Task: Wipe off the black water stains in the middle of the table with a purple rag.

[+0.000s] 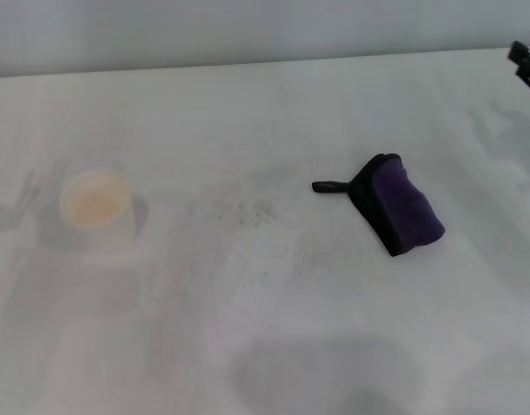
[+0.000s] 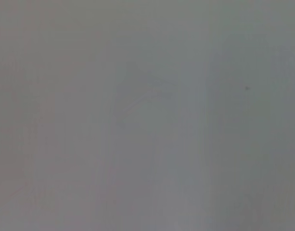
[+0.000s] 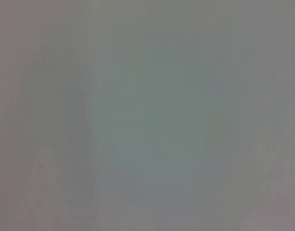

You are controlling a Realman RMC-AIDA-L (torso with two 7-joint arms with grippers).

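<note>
The purple rag (image 1: 401, 205) lies crumpled on the white table (image 1: 273, 104), right of the middle, with its black edging and short black loop pointing left. No gripper touches it. No glossy black blot of liquid shows anywhere on the table. Only a black part of my right gripper (image 1: 527, 62) shows, at the far right edge of the head view, well away from the rag. My left gripper is out of view. Both wrist views show only a plain grey surface.
A pale paper cup (image 1: 95, 205) stands upright on the left of the table. A faint grey speckled smudge (image 1: 247, 210) lies between the cup and the rag. A soft shadow falls near the table's front edge.
</note>
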